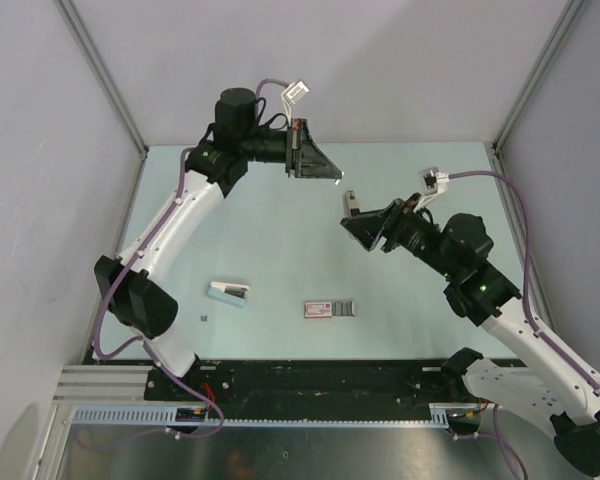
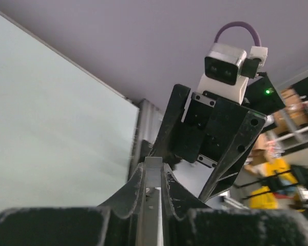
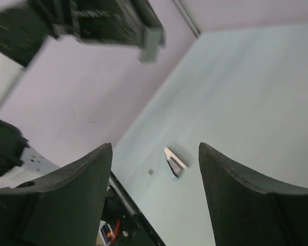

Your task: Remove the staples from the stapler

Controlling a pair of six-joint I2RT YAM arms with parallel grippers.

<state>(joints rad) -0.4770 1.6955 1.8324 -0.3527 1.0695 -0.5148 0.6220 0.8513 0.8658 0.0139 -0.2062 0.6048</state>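
My left gripper (image 2: 154, 167) is raised above the far middle of the table and is shut on a strip of staples, which shows here as a slim grey metal bar running between the fingers. Its squared end pokes out past the fingertips. The right wrist view shows that same end of the strip (image 3: 151, 43) jutting from the left gripper at the top of the frame. My right gripper (image 3: 155, 146) faces it from the right, also in the air, open, with nothing between its fingers. From above, the left gripper (image 1: 330, 172) and right gripper (image 1: 348, 214) stand close together, tip to tip.
A white-and-teal oblong object (image 1: 230, 292) lies on the table at the near left, also visible as a white-and-teal object (image 3: 173, 161) between my right fingers far below. A pink-and-white box (image 1: 330, 308) lies near the front middle. A tiny grey speck (image 1: 204, 318) sits near the front left.
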